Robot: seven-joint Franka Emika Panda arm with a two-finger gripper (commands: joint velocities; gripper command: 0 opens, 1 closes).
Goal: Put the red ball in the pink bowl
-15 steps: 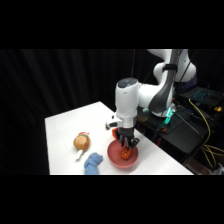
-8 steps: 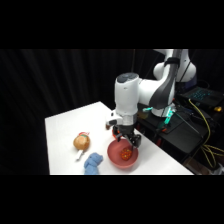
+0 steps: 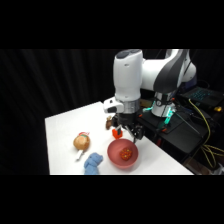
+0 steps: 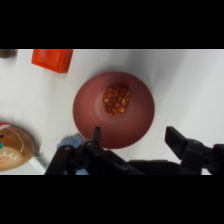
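The small orange-red mottled ball (image 4: 116, 99) lay in the middle of the wide, smooth-sided salmon-pink bowl (image 4: 90, 120), seen from the wrist camera just above the centre of the frame. The arm's black two-finger tool (image 4: 137, 137) hung over the bowl's near rim with its fingers (image 4: 96, 135) spread wide and nothing between them, one at lower centre-left of the frame, the other at lower right.

From the side camera, the ball (image 3: 126, 153) showed as a bright spot inside the bowl (image 3: 114, 154) at lower centre, while the tool (image 3: 128, 131) stood clear above the bowl's far rim. Half a second earlier the tool had sat lower, close down over the bowl; it had since lifted and the white arm had drawn up with it. That retreat, with the fingers parted and the ball at rest below them, suggested that the release was done and the task was all but finished, with only the withdrawal left.

Around the bowl on the white worktop (image 3: 65, 125) lay things the job did not concern: a brighter red blocky piece (image 4: 52, 59) at the upper left of the wrist view, a larger tan-brown round object (image 3: 82, 142) left of the bowl in the side view, and a crumpled blue item (image 3: 92, 163) touching or just beside the bowl's lower left edge. Nothing appeared to block the tool's way upward.
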